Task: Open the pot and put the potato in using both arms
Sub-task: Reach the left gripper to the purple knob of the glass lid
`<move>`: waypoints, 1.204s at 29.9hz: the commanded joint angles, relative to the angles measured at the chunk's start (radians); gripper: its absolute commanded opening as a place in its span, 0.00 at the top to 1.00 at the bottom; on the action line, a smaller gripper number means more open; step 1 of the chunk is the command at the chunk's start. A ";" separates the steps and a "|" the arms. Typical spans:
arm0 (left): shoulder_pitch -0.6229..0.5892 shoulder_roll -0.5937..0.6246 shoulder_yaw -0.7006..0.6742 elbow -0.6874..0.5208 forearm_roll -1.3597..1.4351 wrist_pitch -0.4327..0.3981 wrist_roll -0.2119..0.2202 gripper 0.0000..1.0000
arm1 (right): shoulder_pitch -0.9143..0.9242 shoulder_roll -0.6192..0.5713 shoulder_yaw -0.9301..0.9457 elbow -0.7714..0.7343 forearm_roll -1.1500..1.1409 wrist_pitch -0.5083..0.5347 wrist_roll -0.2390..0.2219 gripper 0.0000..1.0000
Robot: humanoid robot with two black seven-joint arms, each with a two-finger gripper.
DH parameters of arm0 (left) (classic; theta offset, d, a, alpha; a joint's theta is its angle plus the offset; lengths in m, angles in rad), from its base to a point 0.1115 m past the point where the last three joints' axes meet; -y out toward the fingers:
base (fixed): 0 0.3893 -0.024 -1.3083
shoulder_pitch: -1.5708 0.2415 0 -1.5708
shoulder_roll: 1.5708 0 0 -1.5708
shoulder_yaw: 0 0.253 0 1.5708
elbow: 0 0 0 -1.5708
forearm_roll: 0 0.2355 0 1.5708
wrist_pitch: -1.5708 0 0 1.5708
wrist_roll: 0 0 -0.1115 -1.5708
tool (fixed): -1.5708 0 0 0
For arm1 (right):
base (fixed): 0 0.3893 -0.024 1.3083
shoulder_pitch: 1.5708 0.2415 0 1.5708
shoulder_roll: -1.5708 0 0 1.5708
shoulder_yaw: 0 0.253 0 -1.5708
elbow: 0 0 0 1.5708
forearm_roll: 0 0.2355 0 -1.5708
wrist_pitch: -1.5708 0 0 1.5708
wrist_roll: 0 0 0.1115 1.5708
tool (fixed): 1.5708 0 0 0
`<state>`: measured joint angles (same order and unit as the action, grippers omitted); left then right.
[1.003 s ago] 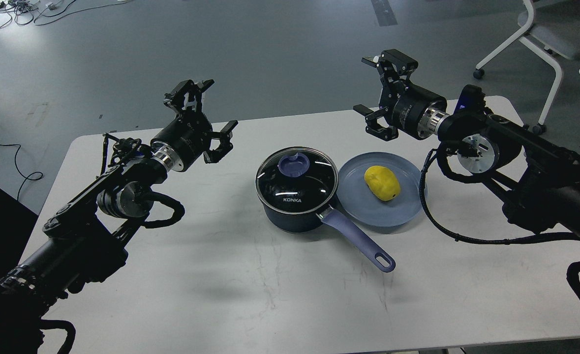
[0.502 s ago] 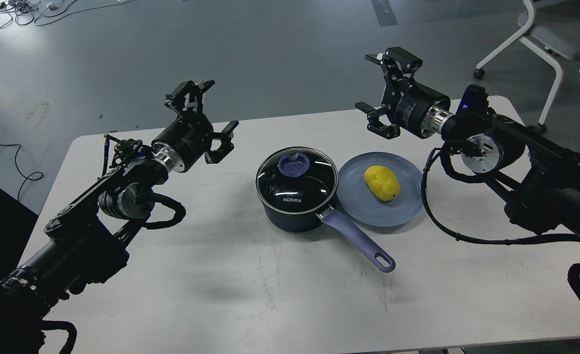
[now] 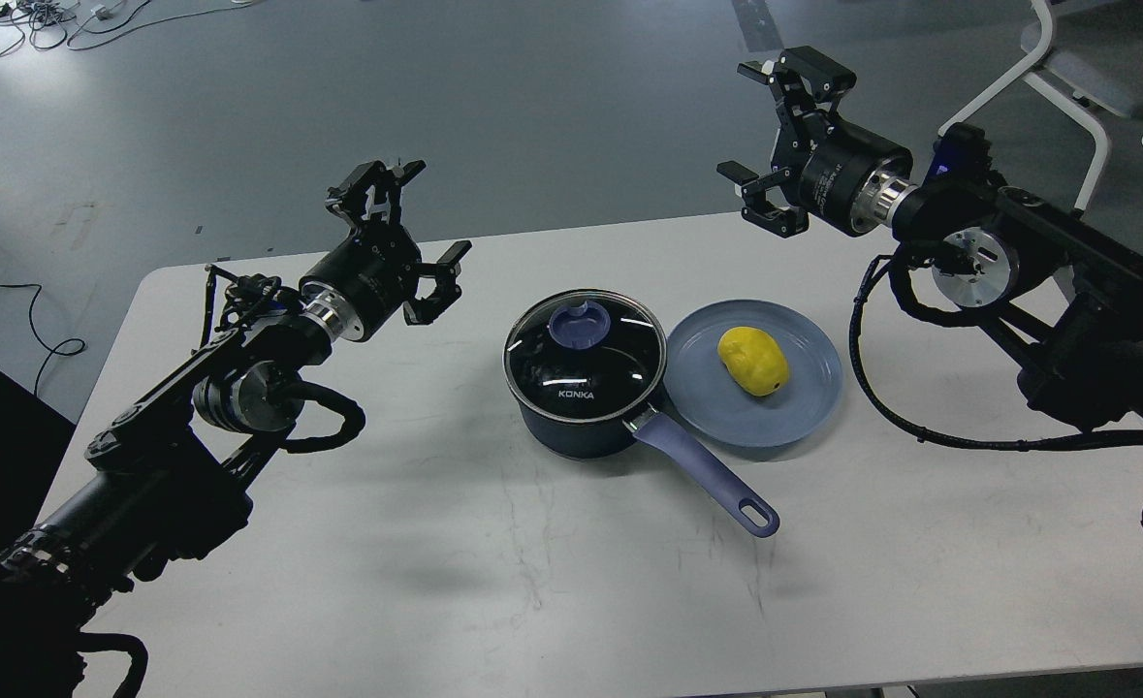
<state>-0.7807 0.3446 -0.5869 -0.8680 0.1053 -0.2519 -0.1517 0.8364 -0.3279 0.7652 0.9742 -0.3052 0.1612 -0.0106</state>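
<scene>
Both pincers hang spread and empty: the left pincer (image 3: 414, 223) over the tabletop's (image 3: 493, 572) far-left part, the right pincer (image 3: 779, 131) beyond its far edge. Mid-tabletop, the lidded pot (image 3: 583, 386) touches the plate (image 3: 794, 412) bearing the potato (image 3: 753, 361).

Grey-blue plate (image 3: 804, 412) on white table (image 3: 493, 582)

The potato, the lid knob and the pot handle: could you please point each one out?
potato (image 3: 753, 361), head view, middle of its yellow body.
lid knob (image 3: 578, 325), head view, purple top.
pot handle (image 3: 707, 476), head view, mid-length of the purple shaft.
</scene>
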 commanded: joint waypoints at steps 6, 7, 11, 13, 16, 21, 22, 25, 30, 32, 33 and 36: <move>-0.008 -0.010 0.001 0.007 0.011 0.002 -0.011 0.02 | 0.009 -0.014 -0.011 -0.002 -0.002 0.000 0.003 0.00; -0.008 -0.006 0.001 0.007 0.011 0.002 -0.011 0.02 | 0.010 -0.017 -0.009 0.000 -0.002 0.000 0.012 0.00; -0.008 0.004 0.001 0.007 0.013 -0.003 -0.012 0.02 | 0.013 -0.029 -0.009 0.001 -0.002 0.000 0.015 0.00; -0.009 0.008 -0.010 0.012 0.016 0.003 -0.014 0.02 | 0.013 -0.036 -0.011 0.001 0.000 0.000 0.015 0.00; -0.009 0.008 -0.002 0.023 0.034 0.002 -0.047 0.02 | 0.010 -0.036 -0.020 0.000 -0.002 0.000 0.015 0.00; -0.015 0.010 0.004 0.026 0.275 0.025 -0.293 0.02 | 0.010 -0.036 -0.021 -0.003 -0.002 -0.002 0.015 0.00; -0.015 0.007 0.002 0.024 0.378 0.063 -0.337 0.02 | 0.010 -0.039 -0.021 -0.003 -0.002 -0.002 0.015 0.00; -0.052 0.019 0.009 0.012 0.606 0.138 -0.337 0.02 | -0.002 -0.057 -0.020 -0.005 -0.002 -0.003 0.015 0.00; -0.094 0.056 0.021 -0.022 0.954 0.148 -0.337 0.02 | -0.033 -0.057 -0.012 -0.014 0.000 -0.003 0.000 0.00; -0.104 0.051 0.059 -0.046 1.090 0.195 -0.337 0.02 | -0.037 -0.057 -0.003 -0.032 0.001 -0.003 -0.006 0.00; -0.118 0.050 0.090 -0.075 1.178 0.291 -0.337 0.02 | -0.046 -0.056 0.006 -0.043 0.002 -0.003 -0.008 0.00; -0.137 0.050 0.161 -0.083 1.283 0.550 -0.337 0.02 | -0.063 -0.048 0.019 -0.055 0.002 -0.006 -0.006 0.00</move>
<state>-0.8981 0.3943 -0.5042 -0.9343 1.2540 0.0375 -0.4892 0.7916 -0.3842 0.7699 0.9345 -0.3038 0.1578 -0.0164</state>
